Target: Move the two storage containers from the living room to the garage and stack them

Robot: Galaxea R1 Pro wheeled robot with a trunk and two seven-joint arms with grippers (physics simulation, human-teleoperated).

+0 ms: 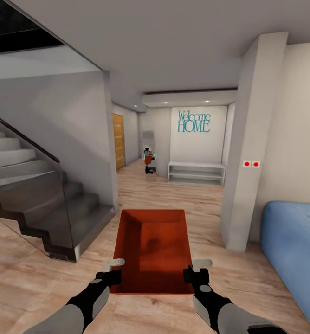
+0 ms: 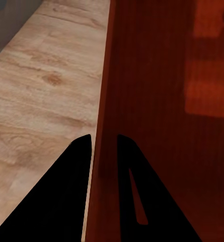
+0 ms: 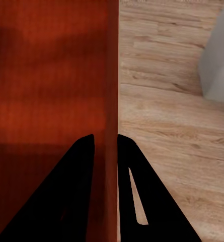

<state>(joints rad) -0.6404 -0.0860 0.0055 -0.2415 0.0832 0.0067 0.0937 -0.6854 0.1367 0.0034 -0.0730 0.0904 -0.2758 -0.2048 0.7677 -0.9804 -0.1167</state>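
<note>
One orange-red storage container [image 1: 155, 246] hangs level in front of me above the light wood planks, open side up and empty. My left gripper [image 1: 109, 273] is shut on its left wall near the close corner. In the left wrist view the fingers [image 2: 76, 166] pinch that thin wall [image 2: 157, 101]. My right gripper [image 1: 194, 273] is shut on the right wall in the same way, and the right wrist view shows the wall [image 3: 51, 75] clamped between the fingers [image 3: 81, 166]. The garage and its floor are out of view.
A staircase with a glass balustrade [image 1: 34, 195] rises at the left. A white pillar [image 1: 248, 153] and a blue sofa [image 1: 294, 250] stand at the right. Ahead, a hallway runs past a wooden door [image 1: 119, 141] to a low white shelf [image 1: 196, 173].
</note>
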